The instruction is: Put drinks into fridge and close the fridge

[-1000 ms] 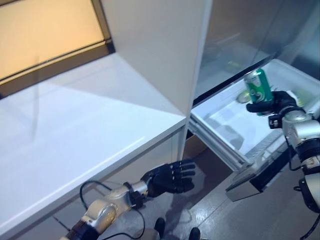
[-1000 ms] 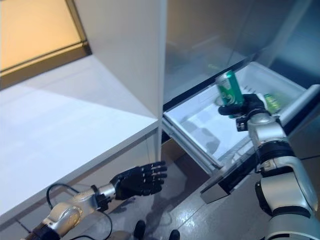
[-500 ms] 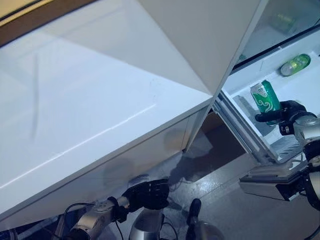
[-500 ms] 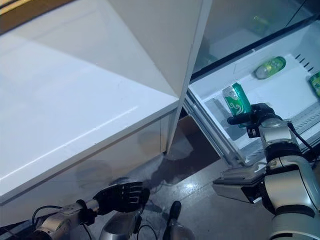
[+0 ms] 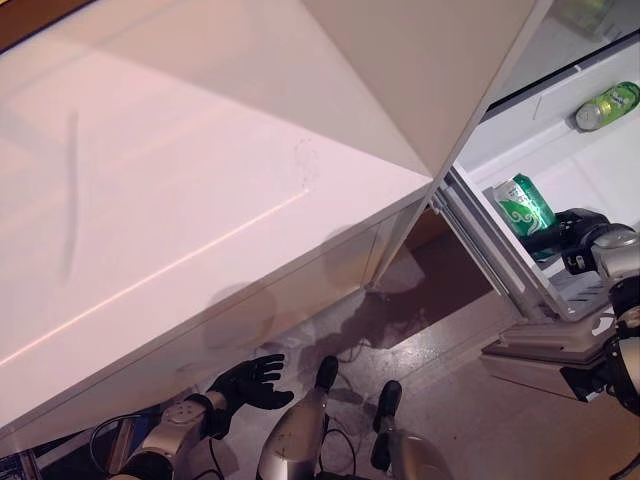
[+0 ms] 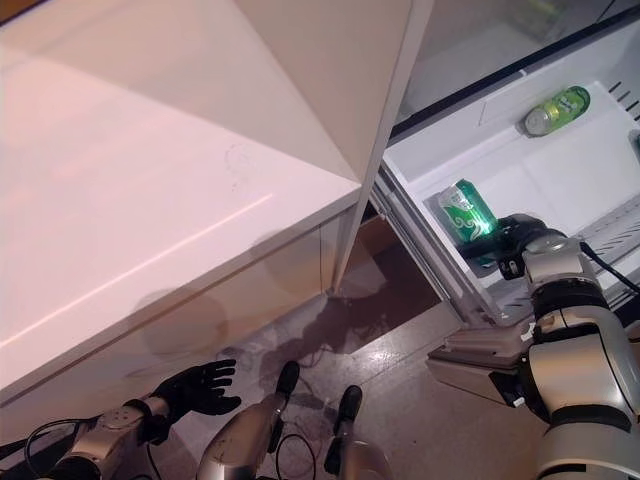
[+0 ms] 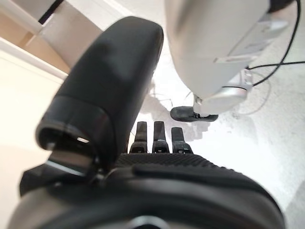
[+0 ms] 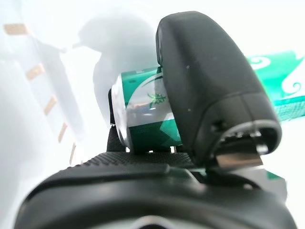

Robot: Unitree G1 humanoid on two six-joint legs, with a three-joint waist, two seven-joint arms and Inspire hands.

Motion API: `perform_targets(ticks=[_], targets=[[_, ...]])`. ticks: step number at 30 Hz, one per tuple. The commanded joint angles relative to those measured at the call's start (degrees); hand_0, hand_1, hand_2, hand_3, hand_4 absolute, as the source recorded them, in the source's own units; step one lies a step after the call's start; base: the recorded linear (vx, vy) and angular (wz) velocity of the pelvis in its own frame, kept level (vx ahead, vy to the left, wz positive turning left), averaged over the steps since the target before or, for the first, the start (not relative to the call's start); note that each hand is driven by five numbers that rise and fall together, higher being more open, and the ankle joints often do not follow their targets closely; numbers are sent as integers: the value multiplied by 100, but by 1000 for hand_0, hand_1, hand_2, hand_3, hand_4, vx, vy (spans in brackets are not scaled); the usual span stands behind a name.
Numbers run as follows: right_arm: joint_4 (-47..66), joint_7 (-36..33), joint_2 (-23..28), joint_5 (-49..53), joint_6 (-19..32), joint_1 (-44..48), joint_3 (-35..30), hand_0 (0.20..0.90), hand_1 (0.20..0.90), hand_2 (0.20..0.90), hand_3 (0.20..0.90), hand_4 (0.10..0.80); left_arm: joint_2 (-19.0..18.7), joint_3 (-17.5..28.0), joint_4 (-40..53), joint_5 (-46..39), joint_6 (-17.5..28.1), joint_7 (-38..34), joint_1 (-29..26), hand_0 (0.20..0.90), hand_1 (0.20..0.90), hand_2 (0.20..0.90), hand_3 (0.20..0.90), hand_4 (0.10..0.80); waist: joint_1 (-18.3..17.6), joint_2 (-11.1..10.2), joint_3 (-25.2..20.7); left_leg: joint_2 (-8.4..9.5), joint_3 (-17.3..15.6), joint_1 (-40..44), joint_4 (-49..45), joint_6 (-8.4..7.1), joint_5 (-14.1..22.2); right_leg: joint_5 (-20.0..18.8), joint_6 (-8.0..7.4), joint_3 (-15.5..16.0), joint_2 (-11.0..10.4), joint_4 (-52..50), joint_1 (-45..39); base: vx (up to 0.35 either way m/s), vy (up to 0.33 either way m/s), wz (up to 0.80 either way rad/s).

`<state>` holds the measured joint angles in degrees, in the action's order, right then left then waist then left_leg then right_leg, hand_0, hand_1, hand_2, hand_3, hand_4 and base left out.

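My right hand (image 6: pixel 525 237) is shut on a green drink can (image 6: pixel 467 211), also seen close up as the can (image 8: pixel 152 114) behind the thumb. The can sits tilted low inside the white fridge drawer (image 6: pixel 560 170), near its front left corner. A green bottle (image 6: pixel 557 110) lies on its side at the back of that drawer, the same bottle (image 5: pixel 607 105) showing in the left eye view. My left hand (image 6: pixel 195 388) hangs open low over the floor, far from the fridge, its fingers (image 7: pixel 155 136) straight.
A tall white cabinet panel (image 5: pixel 420 70) stands beside the fridge opening. A broad white counter (image 5: pixel 170 200) fills the left of the view. The fridge's open door or drawer front (image 6: pixel 480 365) juts out low at the right over grey floor (image 6: pixel 400 340).
My right hand has lowered the can deeper into the drawer. My left hand dropped further down and left. The camera has also tilted downward.
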<state>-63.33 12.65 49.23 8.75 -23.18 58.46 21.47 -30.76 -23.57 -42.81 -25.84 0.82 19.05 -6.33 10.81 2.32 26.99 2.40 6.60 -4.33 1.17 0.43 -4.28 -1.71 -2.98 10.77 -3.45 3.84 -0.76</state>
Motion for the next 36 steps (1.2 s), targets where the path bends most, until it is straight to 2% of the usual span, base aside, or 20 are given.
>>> perform_targets(ticks=[1, 4, 10, 12, 13, 14, 16, 18, 20, 22, 25, 30, 35, 36], targets=[[182, -1, 720, 46, 143, 691, 389, 900, 900, 900, 900, 800, 36, 101, 163, 140, 147, 124, 231, 900, 900, 900, 900, 800, 18, 18, -260, 137, -223, -430, -644, 118, 358, 300, 259, -10, 209, -1062, 700, -50, 11, 0], [668, -315, 721, 496, 421, 591, 244, 900, 900, 900, 900, 800, 70, 194, 95, 206, 120, 149, 264, 900, 900, 900, 900, 800, -44, -28, -285, 123, -273, -351, -598, 122, 373, 293, 247, -34, 215, -1054, 663, -36, 15, -4], [1963, -214, 759, 2423, 693, -217, -549, 900, 900, 900, 900, 800, 249, 552, -407, 685, -1, 40, 406, 900, 900, 900, 900, 800, -251, -268, -514, 96, -434, -63, -541, 133, 491, 289, 193, -152, 230, -987, 459, 9, 4, -15], [2451, -265, 791, 3096, 771, -609, -894, 900, 900, 900, 900, 800, 316, 679, -597, 894, -35, -53, 494, 900, 900, 900, 900, 800, -350, -357, -639, 82, -512, 40, -553, 140, 548, 287, 172, -205, 232, -966, 373, 67, -12, -18], [2840, -407, 742, 3664, 907, -954, -1301, 900, 900, 900, 900, 800, 390, 784, -843, 1042, -72, -93, 536, 900, 900, 900, 900, 800, -457, -430, -773, 76, -584, 134, -579, 149, 607, 287, 155, -271, 234, -947, 296, 66, -8, -25], [2886, -471, 734, 3724, 969, -1016, -1353, 900, 900, 900, 900, 800, 384, 778, -863, 1050, -69, -96, 539, 900, 900, 900, 900, 800, -449, -442, -782, 75, -592, 146, -583, 151, 616, 289, 153, -279, 234, -945, 285, 80, -10, -32], [3298, -816, 587, 4227, 1350, -1393, -1865, 900, 900, 900, 900, 800, 468, 880, -1141, 1192, -59, -126, 573, 900, 900, 900, 900, 800, -566, -504, -946, 66, -662, 269, -601, 168, 702, 299, 118, -380, 239, -925, 191, 74, -6, -23], [3698, -1477, 401, 4195, 1918, -1682, -2315, 900, 900, 900, 900, 800, 568, 922, -1310, 1372, -21, -115, 618, 900, 900, 900, 900, 800, -679, -527, -1113, 51, -741, 395, -575, 183, 765, 311, 80, -479, 254, -903, 114, 78, 2, -29], [4026, -2287, 222, 3506, 2521, -1994, -2699, 900, 900, 900, 900, 800, 698, 896, -1418, 1470, 12, -155, 640, 900, 900, 900, 900, 800, -800, -508, -1283, 35, -817, 526, -513, 198, 809, 319, 39, -584, 261, -878, 54, 67, 24, -35], [4392, -2811, 21, 3197, 2738, -2346, -2989, 900, 900, 900, 900, 800, 806, 875, -1424, 1456, -28, -225, 647, 900, 900, 900, 900, 800, -905, -476, -1406, 26, -894, 645, -442, 215, 839, 318, 3, -687, 267, -857, 16, 57, 45, -28], [4647, -3318, -508, 3582, 3208, -2907, -3383, 900, 900, 900, 900, 800, 975, 794, -1457, 1407, -20, -238, 638, 900, 900, 900, 900, 800, -1041, -416, -1551, 29, -1026, 780, -483, 246, 944, 335, -26, -825, 239, -871, -39, 94, 39, -38], [4687, -3294, -1268, 4190, 3743, -3517, -3552, 900, 900, 900, 900, 800, 1161, 676, -1440, 1447, -104, -259, 619, 900, 900, 900, 900, 800, -1080, -393, -1557, 66, -1117, 714, -1099, 299, 1250, 443, 24, -880, 121, -1085, -93, 88, -13, -25], [4304, -2994, -1545, 4515, 3882, -3538, -3490, 900, 900, 900, 900, 800, 1272, 565, -1468, 1420, -179, -291, 628, 900, 900, 900, 900, 800, -997, -375, -1279, 65, -1138, 395, -2172, 384, 1753, 682, 138, -665, -116, -1790, 50, 71, -13, -7], [4131, -2821, -1531, 4634, 3820, -3482, -3457, 900, 900, 900, 900, 800, 1289, 559, -1432, 1367, -180, -317, 652, 900, 900, 900, 900, 800, -959, -361, -1175, 99, -1122, 209, -2549, 450, 1929, 799, 192, -637, -171, -2126, 184, -2, 24, 5]])
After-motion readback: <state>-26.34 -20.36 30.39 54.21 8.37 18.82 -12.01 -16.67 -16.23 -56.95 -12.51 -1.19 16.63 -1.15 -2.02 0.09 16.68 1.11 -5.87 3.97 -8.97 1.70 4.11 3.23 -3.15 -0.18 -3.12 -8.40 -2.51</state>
